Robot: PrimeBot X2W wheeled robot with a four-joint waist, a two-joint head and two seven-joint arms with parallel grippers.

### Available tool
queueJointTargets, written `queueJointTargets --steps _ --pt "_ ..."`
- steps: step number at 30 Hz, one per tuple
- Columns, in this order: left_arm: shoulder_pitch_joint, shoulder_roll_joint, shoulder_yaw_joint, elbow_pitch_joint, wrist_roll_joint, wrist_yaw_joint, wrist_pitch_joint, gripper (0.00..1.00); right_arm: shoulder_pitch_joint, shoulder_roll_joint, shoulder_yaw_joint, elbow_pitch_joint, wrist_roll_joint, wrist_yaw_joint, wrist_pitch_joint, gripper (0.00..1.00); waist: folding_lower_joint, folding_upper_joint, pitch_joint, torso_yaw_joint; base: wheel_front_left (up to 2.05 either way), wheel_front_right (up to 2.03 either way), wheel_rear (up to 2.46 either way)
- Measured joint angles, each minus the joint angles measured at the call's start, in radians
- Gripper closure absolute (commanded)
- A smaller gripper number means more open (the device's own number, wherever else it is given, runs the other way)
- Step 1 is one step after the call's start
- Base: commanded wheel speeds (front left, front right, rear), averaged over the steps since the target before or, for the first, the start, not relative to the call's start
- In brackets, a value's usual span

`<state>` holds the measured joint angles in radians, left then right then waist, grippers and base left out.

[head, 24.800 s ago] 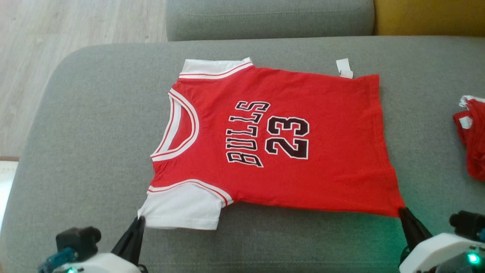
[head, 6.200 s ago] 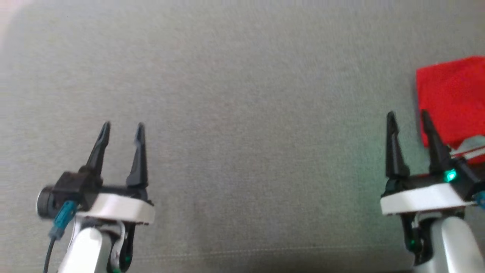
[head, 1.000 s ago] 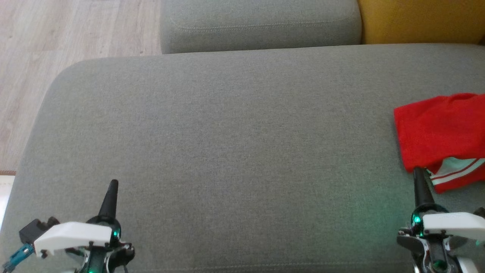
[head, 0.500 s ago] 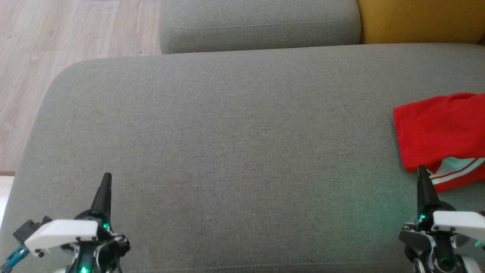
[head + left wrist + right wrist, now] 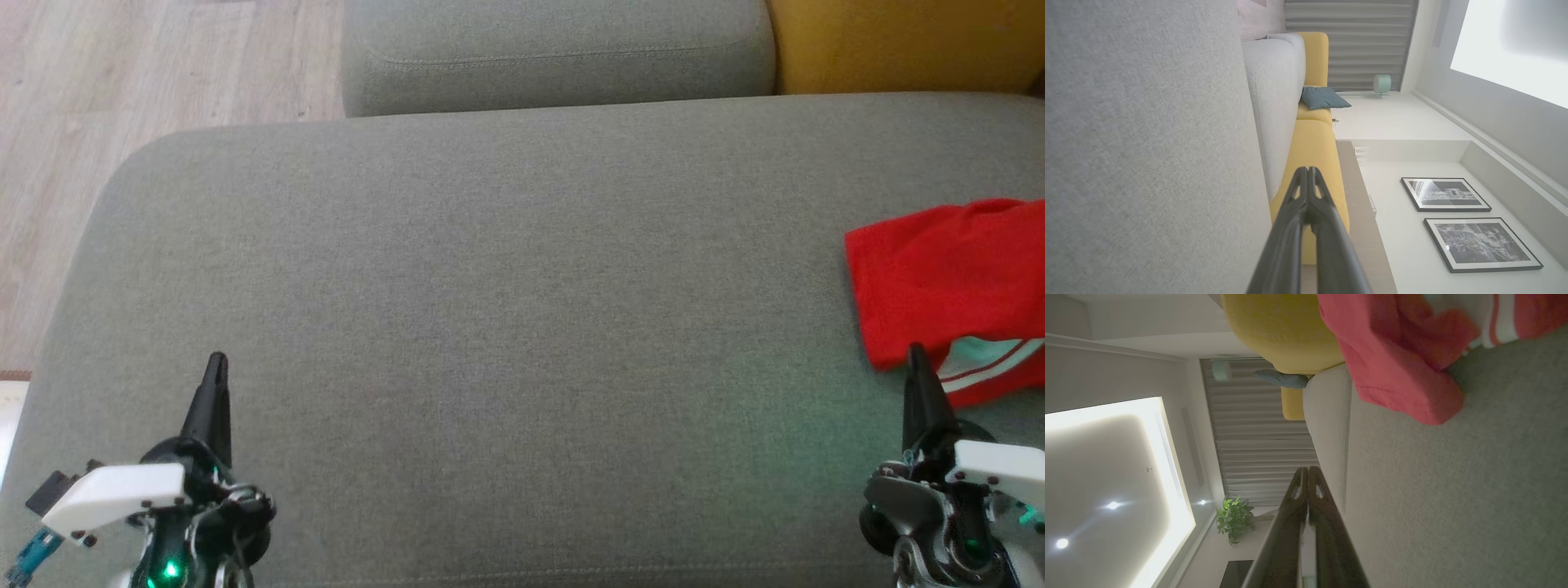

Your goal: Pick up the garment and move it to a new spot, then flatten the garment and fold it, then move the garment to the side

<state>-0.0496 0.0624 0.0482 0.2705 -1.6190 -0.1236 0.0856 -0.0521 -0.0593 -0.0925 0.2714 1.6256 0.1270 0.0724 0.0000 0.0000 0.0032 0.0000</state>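
since the garment (image 5: pixel 939 273), flat earlier, now sits folded at 3 o'clock and left gripper (image 5: pixel 215 369) and right gripper (image 5: pixel 918 365) idle pinched together, empty, i judge the task done.

My left gripper (image 5: pixel 216 363) and right gripper (image 5: pixel 916 353) had slim, black, tapered fingers (image 5: pixel 209 412). Each sat ahead of a white wrist shell (image 5: pixel 114 490) with small dark screws (image 5: pixel 145 504) and a green light (image 5: pixel 170 569). A teal cable (image 5: pixel 33 551), I think, hung at the left.
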Motion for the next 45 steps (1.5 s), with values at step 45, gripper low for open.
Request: queueJointTargets --steps 45 --pt "-0.004 -0.008 0.013 0.0 -0.009 0.0 0.01 1.0 0.0 0.002 -0.016 0.002 0.005 0.0 0.017 1.0 0.0 0.0 0.0 0.0 0.0 0.0 0.0"
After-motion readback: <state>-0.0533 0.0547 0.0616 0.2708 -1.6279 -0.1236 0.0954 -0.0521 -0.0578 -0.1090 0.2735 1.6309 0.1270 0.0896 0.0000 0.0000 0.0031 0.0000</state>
